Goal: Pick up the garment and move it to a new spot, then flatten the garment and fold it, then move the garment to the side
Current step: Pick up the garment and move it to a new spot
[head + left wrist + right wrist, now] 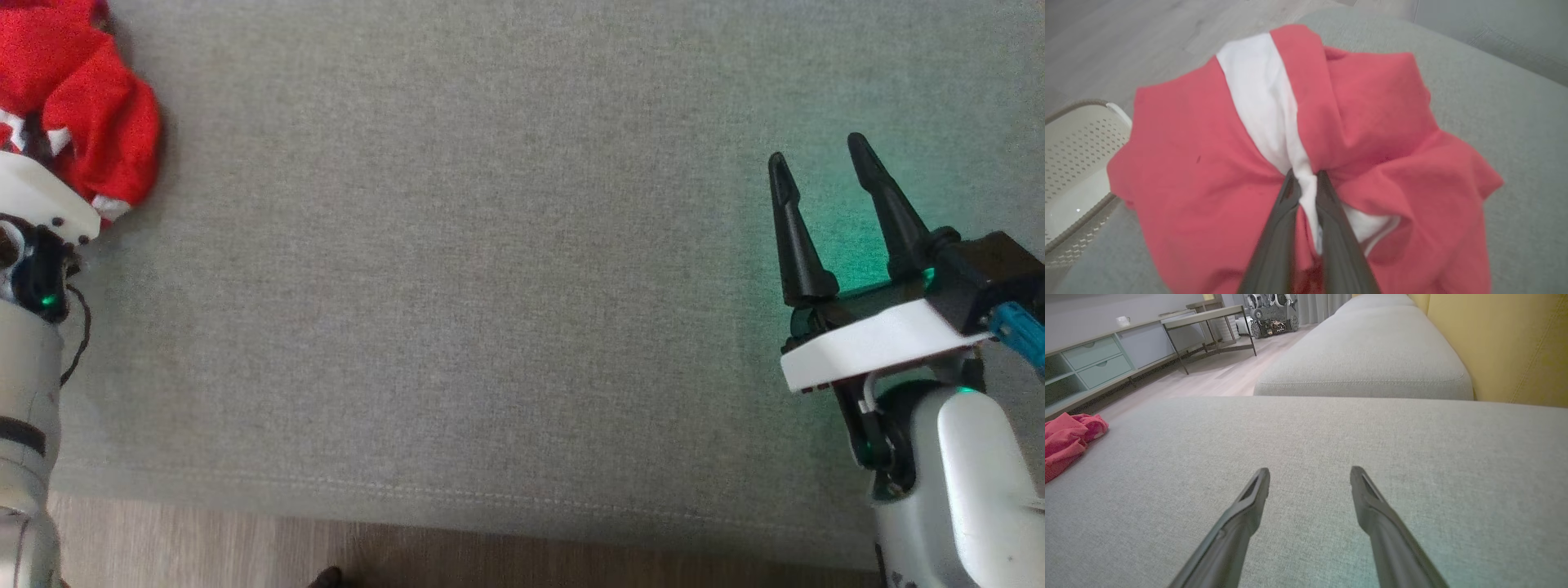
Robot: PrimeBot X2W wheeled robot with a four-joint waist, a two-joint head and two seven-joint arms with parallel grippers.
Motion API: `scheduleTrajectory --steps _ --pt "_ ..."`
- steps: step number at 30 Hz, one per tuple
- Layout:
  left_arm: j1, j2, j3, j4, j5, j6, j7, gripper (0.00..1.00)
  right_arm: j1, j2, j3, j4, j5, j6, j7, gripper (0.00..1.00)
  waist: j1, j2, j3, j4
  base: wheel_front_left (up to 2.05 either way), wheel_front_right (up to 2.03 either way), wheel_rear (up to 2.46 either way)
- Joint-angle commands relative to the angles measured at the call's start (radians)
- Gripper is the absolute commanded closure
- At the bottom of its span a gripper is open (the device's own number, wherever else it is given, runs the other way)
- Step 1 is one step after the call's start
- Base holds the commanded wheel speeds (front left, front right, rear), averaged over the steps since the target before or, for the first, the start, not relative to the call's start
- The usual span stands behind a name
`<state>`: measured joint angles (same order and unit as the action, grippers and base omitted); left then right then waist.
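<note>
The garment (1380, 122), red with a white band (1257, 90), lies bunched on the grey sofa (490, 286), at the seat's far left in the head view and well back from its front edge. It is a crumpled heap, so neck and hem cannot be told apart and it has no clean long axis. In the head view the heap is somewhat taller than it is wide, running up and down that view along its left border. In the left wrist view the white band runs straight away from the fingertips towards the far side of the heap, with red folds fanning out on either side.

The left pincer (1306, 175) is nearly closed, its two dark fingers pinching the white band where the cloth gathers into a tight pucker. A cream perforated basket (1077, 134) stands beside the sofa, just past the garment, on the wood floor (490, 555).

The right pincer (816, 149) is spread wide and holds nothing, above bare seat, well apart from the garment, fingers pointing towards the sofa's back
</note>
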<state>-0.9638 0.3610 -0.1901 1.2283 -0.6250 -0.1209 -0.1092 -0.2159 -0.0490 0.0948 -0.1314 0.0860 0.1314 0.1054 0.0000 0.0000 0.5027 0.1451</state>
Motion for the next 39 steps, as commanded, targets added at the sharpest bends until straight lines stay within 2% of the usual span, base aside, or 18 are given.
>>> scheduleTrajectory --steps 1,3,10,15,18,26,31,34,39 --pt "0.002 0.07 0.009 -0.023 0.004 -0.006 -0.051 1.0 -0.002 -0.001 0.017 -0.027 0.006 -0.001 -0.013 0.0 0.0 0.0 -0.038 0.007 0.0 0.0 0.0" --pt "0.007 0.079 -0.004 -0.039 0.011 -0.008 -0.096 1.0 0.005 -0.001 0.011 -0.02 0.009 -0.001 -0.019 0.0 0.0 0.0 -0.068 0.012 0.0 0.0 0.0" --pt "0.067 0.107 -0.04 -0.147 0.043 -0.009 -0.15 1.0 0.044 -0.001 -0.013 0.002 0.029 -0.001 -0.034 0.0 0.0 0.0 -0.186 0.027 0.0 0.0 0.0" --pt "0.187 0.129 -0.016 -0.348 0.078 -0.009 -0.152 1.0 0.089 -0.001 -0.029 0.013 0.046 -0.001 -0.038 0.0 0.0 0.0 -0.28 0.035 0.0 0.0 0.0" --pt "0.293 0.13 0.023 -0.487 0.096 0.008 -0.152 1.0 0.121 -0.001 -0.036 0.019 0.056 -0.001 -0.039 0.0 0.0 0.0 -0.335 0.033 0.0 0.0 0.0" --pt "0.636 0.122 0.098 -0.889 0.12 0.11 -0.149 1.0 0.21 -0.001 -0.043 0.027 0.083 -0.001 -0.039 0.0 0.0 0.0 -0.458 0.013 0.0 0.0 0.0" --pt "0.82 0.129 0.124 -1.129 0.114 0.192 -0.088 1.0 0.25 -0.001 -0.04 0.024 0.093 -0.001 -0.037 0.0 0.0 0.0 -0.5 -0.009 0.0 0.0 0.0" --pt "0.904 0.129 0.12 -1.257 0.133 0.242 -0.051 1.0 0.263 -0.001 -0.043 0.016 0.096 -0.001 -0.042 0.0 0.0 0.0 -0.511 -0.026 0.0 0.0 0.0" --pt "0.97 0.122 0.087 -1.383 0.173 0.291 -0.01 1.0 0.26 -0.001 -0.043 0.003 0.092 -0.001 -0.036 0.0 0.0 0.0 -0.512 -0.066 0.0 0.0 0.0"
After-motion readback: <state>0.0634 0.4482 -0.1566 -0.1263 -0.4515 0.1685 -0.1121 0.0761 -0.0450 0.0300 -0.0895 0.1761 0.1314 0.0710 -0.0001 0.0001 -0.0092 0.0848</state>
